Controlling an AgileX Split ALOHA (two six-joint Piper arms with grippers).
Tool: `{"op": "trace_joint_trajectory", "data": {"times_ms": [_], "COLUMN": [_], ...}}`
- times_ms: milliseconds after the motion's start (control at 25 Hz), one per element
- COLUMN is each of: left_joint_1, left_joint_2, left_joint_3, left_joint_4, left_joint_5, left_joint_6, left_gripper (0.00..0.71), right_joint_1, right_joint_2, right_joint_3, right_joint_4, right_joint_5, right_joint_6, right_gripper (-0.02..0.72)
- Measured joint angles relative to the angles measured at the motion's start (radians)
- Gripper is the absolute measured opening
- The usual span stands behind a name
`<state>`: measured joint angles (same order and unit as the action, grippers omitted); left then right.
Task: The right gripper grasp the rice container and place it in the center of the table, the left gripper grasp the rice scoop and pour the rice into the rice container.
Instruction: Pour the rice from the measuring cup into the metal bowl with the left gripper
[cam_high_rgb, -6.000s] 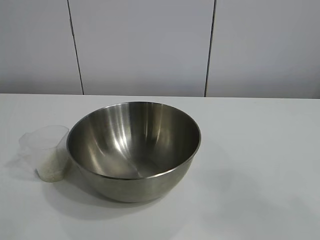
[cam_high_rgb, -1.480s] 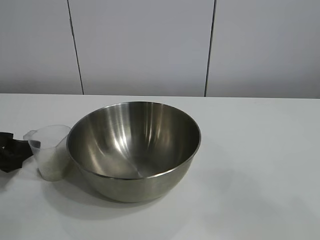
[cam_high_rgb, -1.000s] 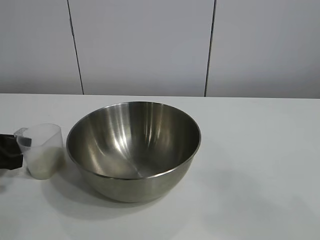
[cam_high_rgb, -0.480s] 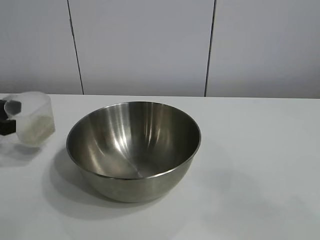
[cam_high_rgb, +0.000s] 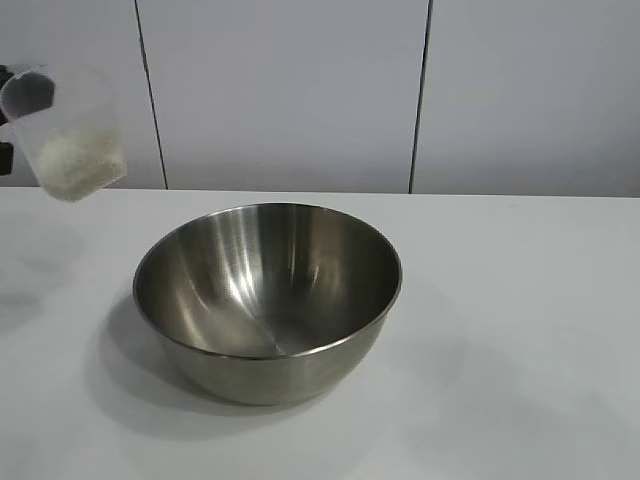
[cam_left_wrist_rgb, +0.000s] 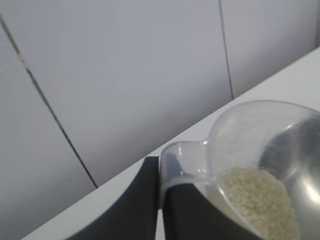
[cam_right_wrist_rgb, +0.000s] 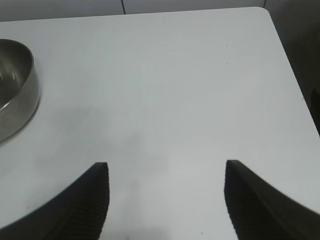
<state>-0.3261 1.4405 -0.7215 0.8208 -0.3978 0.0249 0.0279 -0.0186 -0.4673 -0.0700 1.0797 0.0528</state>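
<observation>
The rice container (cam_high_rgb: 268, 298), a large steel bowl, stands near the middle of the white table (cam_high_rgb: 520, 330); its side shows in the right wrist view (cam_right_wrist_rgb: 15, 90). The rice scoop (cam_high_rgb: 65, 132), a frosted plastic cup with white rice (cam_high_rgb: 75, 165) in its bottom, hangs high above the table's far left, tilted. My left gripper (cam_left_wrist_rgb: 160, 200) is shut on the scoop's (cam_left_wrist_rgb: 260, 150) short handle, both fingers outside the cup; the rice (cam_left_wrist_rgb: 260, 200) shows through. In the exterior view only a dark bit of the left gripper (cam_high_rgb: 10, 100) shows at the left edge. My right gripper (cam_right_wrist_rgb: 165, 172) is open and empty over bare table to the bowl's right.
A grey panelled wall (cam_high_rgb: 290, 90) stands behind the table. The table's right edge and corner (cam_right_wrist_rgb: 280, 45) show in the right wrist view, with dark floor beyond.
My left gripper has lifted the rice scoop from beside the bowl on the table to high above the table's left end. The bowl has not moved.
</observation>
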Motion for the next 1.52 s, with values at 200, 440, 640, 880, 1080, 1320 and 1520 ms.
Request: {"op": "trace_joint_trajectory", "data": {"times_ms": [200, 440, 640, 880, 1080, 1320, 1520], "left_joint_1": [-0.202, -0.293, -0.294, -0.294, -0.296, -0.336, -0.417], "left_joint_2": [0.0, 0.0, 0.0, 0.0, 0.0, 0.001, 0.062], "left_joint_3": [-0.085, -0.107, -0.131, -0.177, -0.198, -0.209, -0.246], "left_joint_4": [-0.083, -0.155, -0.155, -0.154, -0.154, -0.071, 0.032], "left_joint_5": [0.267, 0.398, 0.465, 0.475, 0.508, 0.534, 0.598], "left_joint_6": [0.352, 0.629, 0.721, 0.782, 0.845, 0.905, 0.907], "left_gripper": [0.006, 0.006, 0.006, 0.006, 0.006, 0.006, 0.006], "right_joint_1": [0.0, 0.0, 0.0, 0.0, 0.0, 0.0, 0.0], "right_joint_2": [0.0, 0.0, 0.0, 0.0, 0.0, 0.0, 0.0], "right_joint_3": [0.0, 0.0, 0.0, 0.0, 0.0, 0.0, 0.0], "right_joint_4": [0.0, 0.0, 0.0, 0.0, 0.0, 0.0, 0.0], "right_joint_5": [0.0, 0.0, 0.0, 0.0, 0.001, 0.001, 0.001], "right_joint_6": [0.0, 0.0, 0.0, 0.0, 0.0, 0.0, 0.0], "right_gripper": [0.452, 0.452, 0.452, 0.452, 0.452, 0.452, 0.452]}}
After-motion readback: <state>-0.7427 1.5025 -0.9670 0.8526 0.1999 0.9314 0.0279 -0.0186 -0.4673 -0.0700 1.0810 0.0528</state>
